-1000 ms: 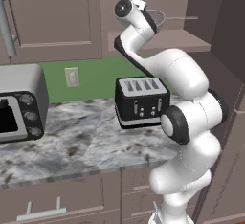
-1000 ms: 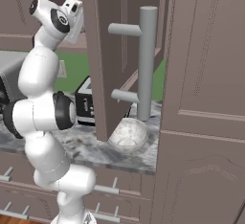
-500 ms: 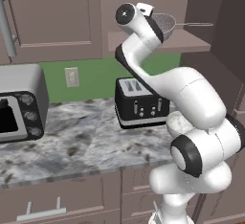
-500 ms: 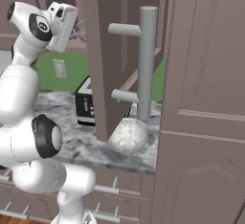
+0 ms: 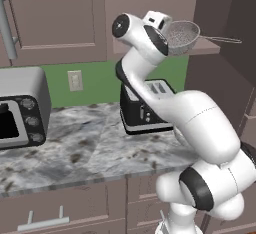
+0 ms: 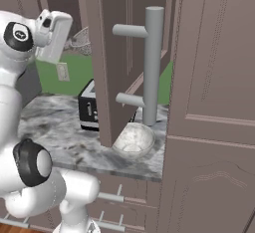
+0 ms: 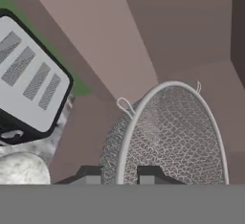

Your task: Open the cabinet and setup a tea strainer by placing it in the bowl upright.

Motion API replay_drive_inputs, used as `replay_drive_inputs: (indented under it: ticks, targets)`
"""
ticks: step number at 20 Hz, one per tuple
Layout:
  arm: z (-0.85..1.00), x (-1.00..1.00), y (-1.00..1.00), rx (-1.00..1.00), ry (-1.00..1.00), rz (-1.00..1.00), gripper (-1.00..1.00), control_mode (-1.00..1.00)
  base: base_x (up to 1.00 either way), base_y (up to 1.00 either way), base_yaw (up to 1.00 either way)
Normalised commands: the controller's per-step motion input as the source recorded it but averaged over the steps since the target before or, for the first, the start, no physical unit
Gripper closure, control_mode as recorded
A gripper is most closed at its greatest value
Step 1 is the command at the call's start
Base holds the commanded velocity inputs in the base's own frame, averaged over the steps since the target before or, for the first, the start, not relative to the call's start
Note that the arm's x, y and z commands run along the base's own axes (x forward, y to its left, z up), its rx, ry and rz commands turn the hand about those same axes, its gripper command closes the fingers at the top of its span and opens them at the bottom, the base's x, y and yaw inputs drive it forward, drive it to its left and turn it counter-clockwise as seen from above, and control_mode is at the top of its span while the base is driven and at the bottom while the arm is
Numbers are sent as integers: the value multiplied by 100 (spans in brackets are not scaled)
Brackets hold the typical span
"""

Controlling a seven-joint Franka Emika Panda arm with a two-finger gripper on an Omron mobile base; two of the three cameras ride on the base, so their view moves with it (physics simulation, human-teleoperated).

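The tall taupe-brown cabinet [image 6: 107,62] stands open behind the jaws. Far below them sit the black slotted toaster [image 5: 145,105] and the off-white speckled bowl [image 6: 133,140]. The gripper [image 7: 119,173] is clamped on the silver wire-mesh tea strainer's [image 5: 181,34] rim.

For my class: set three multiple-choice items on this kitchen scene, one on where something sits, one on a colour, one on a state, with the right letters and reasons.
1. Where is the bowl?
A. on the counter beside the open cabinet door
B. on top of the toaster
C. on the cabinet shelf

2. What colour is the wall behind the toaster?
A. blue
B. green
C. white

3. What is the state of the gripper?
A. wide open over the counter
B. shut on the bowl
C. shut on the tea strainer's rim

Answers: 1 A, it rests on the marble counter by the cabinet door. 2 B, a green strip shows above the counter. 3 C, the fingertips pinch the tea strainer rim.
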Motion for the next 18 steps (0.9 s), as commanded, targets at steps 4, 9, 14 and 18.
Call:
replay_drive_inputs:
  ticks: [4,9,14,18]
  targets:
    - [0,-49,6,0,0,-32,100,-100,0,0,0]
    - [0,-45,18,2,0,-39,100,-100,0,0,0]
    - [-1,-50,-1,20,0,-39,100,-100,0,0,0]
    - [-5,-29,-16,32,0,-19,100,-100,0,0,0]
